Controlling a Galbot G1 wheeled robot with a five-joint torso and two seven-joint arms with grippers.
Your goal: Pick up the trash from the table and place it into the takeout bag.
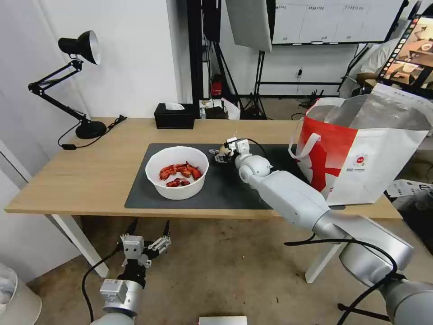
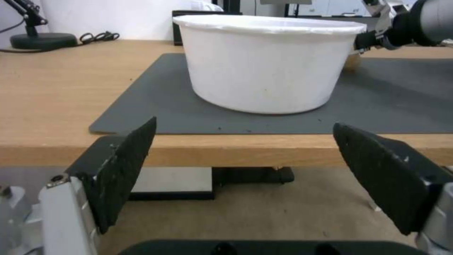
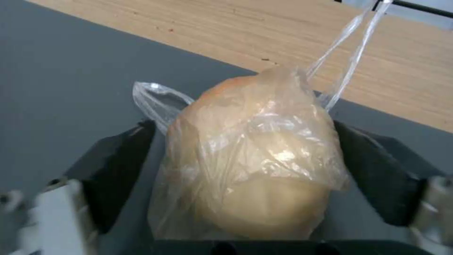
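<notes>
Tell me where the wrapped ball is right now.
The wrapped ball sits between the right gripper's fingers over the grey mat, just right of the white bowl and left of the takeout bag.

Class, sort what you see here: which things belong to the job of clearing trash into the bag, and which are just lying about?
Belongs to the job:
- white bowl of red shellfish scraps
- beige ball in clear wrap, between the right gripper's fingers
- takeout bag
- table

Just lying about:
- black desk lamp
- black tissue box
</notes>
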